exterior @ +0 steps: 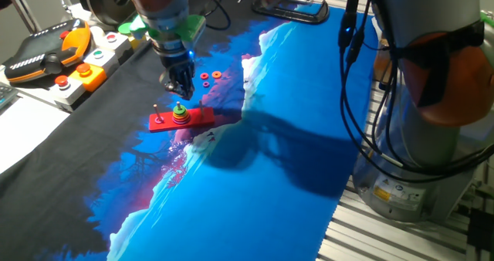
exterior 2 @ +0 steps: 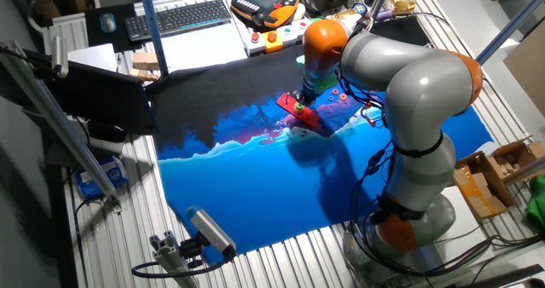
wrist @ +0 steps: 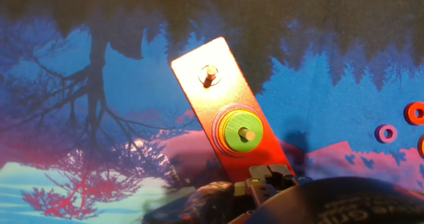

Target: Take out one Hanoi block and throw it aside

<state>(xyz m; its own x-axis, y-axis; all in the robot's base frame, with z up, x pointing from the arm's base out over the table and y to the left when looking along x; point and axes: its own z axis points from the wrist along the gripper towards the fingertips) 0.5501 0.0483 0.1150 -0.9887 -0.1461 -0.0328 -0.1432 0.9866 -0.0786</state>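
The green Hanoi block (wrist: 240, 132) lies on top of a stack of yellow and orange rings on a peg of the red base (wrist: 199, 68). The stack also shows in one fixed view (exterior: 179, 111) and in the other fixed view (exterior 2: 299, 107). My gripper (exterior: 179, 85) hangs just above and slightly behind the stack and holds nothing. In the hand view only dark parts of the gripper (wrist: 268, 176) show at the bottom edge, just below the green block. The frames do not show how far apart the jaws stand. A second peg (wrist: 210, 73) on the base is bare.
Small red rings (exterior: 210, 78) lie loose on the cloth right of the base, and they also show at the hand view's right edge (wrist: 385, 132). A teach pendant (exterior: 46, 56) and a button box (exterior: 93, 64) stand at the left. The blue and black cloth (exterior: 278, 153) covers the table.
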